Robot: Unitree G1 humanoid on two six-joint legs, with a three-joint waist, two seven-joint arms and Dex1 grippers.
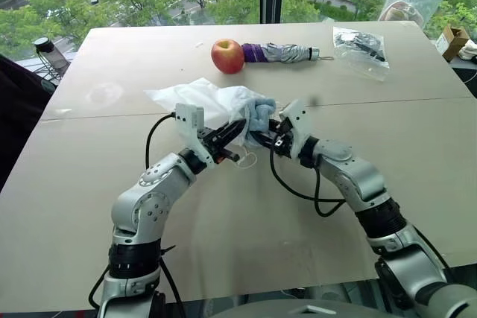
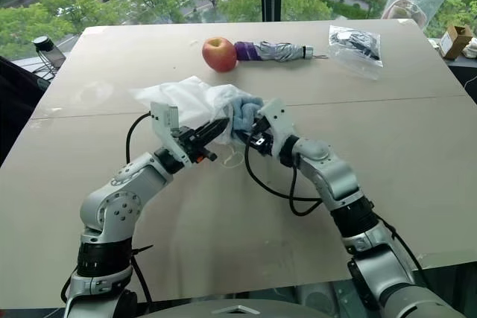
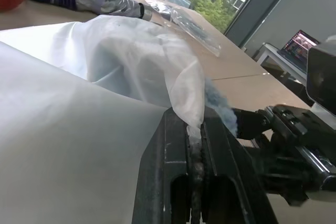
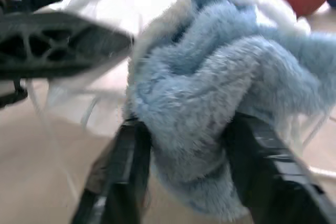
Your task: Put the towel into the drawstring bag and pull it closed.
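Mid-table, the left gripper (image 1: 237, 130) pinches the rim of the white drawstring bag (image 1: 195, 98) between closed fingers. The right gripper (image 4: 191, 145) clamps the blue towel (image 4: 210, 98) at the bag's mouth.

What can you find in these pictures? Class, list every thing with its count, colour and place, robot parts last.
drawstring bag: one, white translucent, mid-table, edge pinched by the left gripper.
towel: one, light blue, at the bag's mouth, between the right fingers.
apple: one, red, far side of table.
folded umbrella: one, purple and grey, beside the apple.
clear plastic bag: one, dark contents, far right.
table: one, beige.
left gripper: one, black, shut on the bag.
right gripper: one, black, around the towel.
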